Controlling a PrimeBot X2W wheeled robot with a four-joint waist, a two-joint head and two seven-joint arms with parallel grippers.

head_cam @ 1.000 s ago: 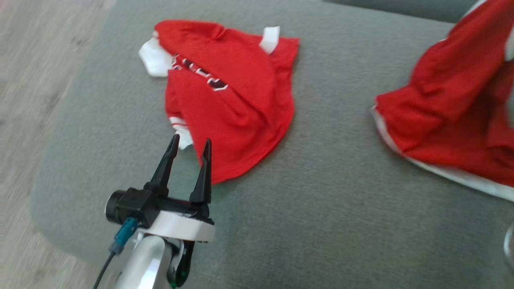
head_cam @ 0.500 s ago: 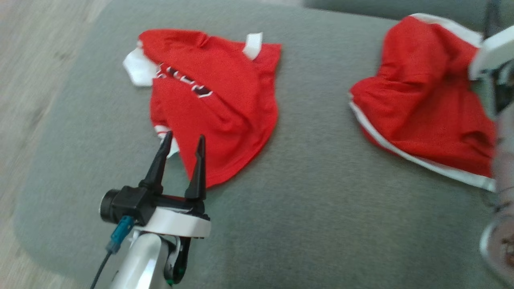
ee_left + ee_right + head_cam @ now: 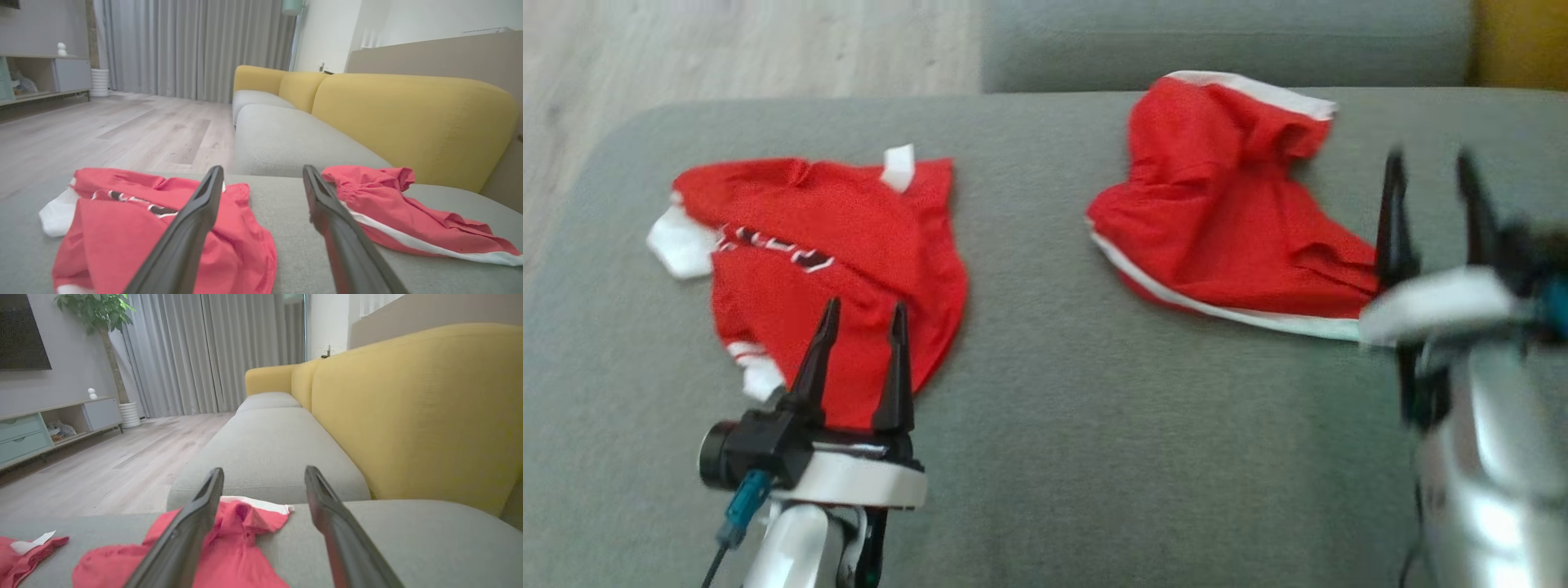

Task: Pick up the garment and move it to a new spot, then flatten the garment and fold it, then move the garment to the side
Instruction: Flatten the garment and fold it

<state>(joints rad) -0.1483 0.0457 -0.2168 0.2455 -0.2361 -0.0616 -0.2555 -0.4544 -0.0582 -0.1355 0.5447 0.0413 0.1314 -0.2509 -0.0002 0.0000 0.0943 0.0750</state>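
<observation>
Two crumpled red garments lie on the grey sofa seat. The left one is a red jersey with white sleeve trim and dark lettering, also in the left wrist view. The right one is a pair of red shorts with a white stripe, seen again as shorts. My left gripper is open, empty, its tips over the jersey's near hem. My right gripper is open and empty, just right of the shorts' near end. From the wrist cameras, both the left gripper and right gripper hover above the cushion.
A yellow backrest runs along the right side of the seat. A second grey cushion continues beyond it. Wooden floor lies past the seat's left edge, with a low cabinet and curtains farther off.
The head camera has swung right, bringing the shorts and my right gripper further into the picture. My left gripper's tips still sit over the jersey's hem.
</observation>
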